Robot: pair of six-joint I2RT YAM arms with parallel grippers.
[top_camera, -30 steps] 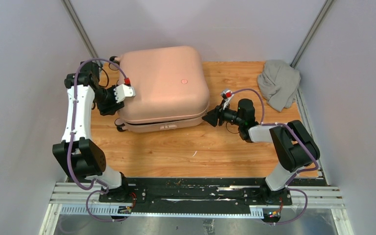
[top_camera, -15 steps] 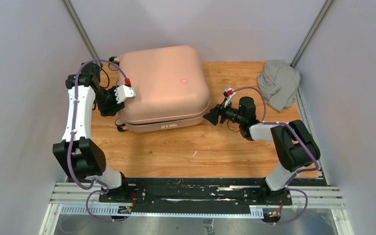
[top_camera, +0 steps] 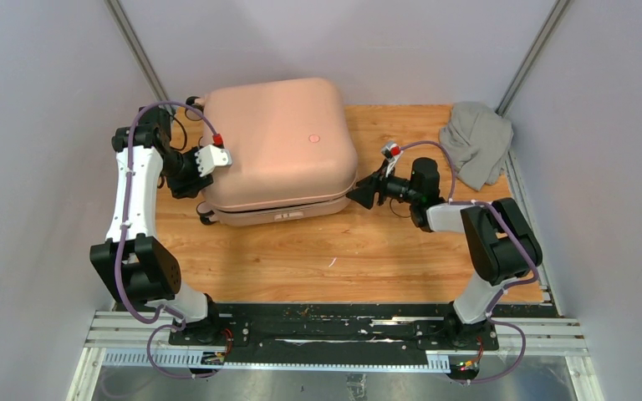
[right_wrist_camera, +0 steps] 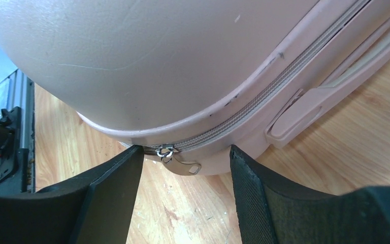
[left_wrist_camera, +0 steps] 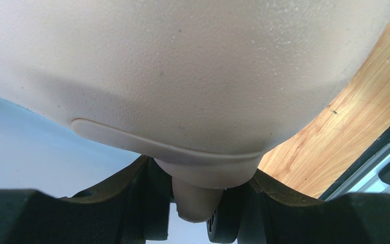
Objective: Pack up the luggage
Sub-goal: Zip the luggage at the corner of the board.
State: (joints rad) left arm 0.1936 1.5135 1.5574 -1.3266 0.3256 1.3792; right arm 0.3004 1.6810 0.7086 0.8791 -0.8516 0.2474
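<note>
Your luggage (top_camera: 280, 142) lies with its lid down but not zipped shut at the far left of the table (top_camera: 301, 259). The right gripper (right_wrist_camera: 185, 152) is the nearer one to the zip. It sits just off the case's near right corner, jaws apart, with the zip pull (right_wrist_camera: 180, 163) lying between its fingers and touching neither. The zip seam runs on round that corner, so you will likely need to pinch the pull before dragging it along. Your left gripper (left_wrist_camera: 198, 170) is clamped on the side handle (left_wrist_camera: 167, 147) at the case's left side.

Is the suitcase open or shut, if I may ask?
Not fully shut: the suitcase has its lid down, but the zipper along the front is still open.
</note>
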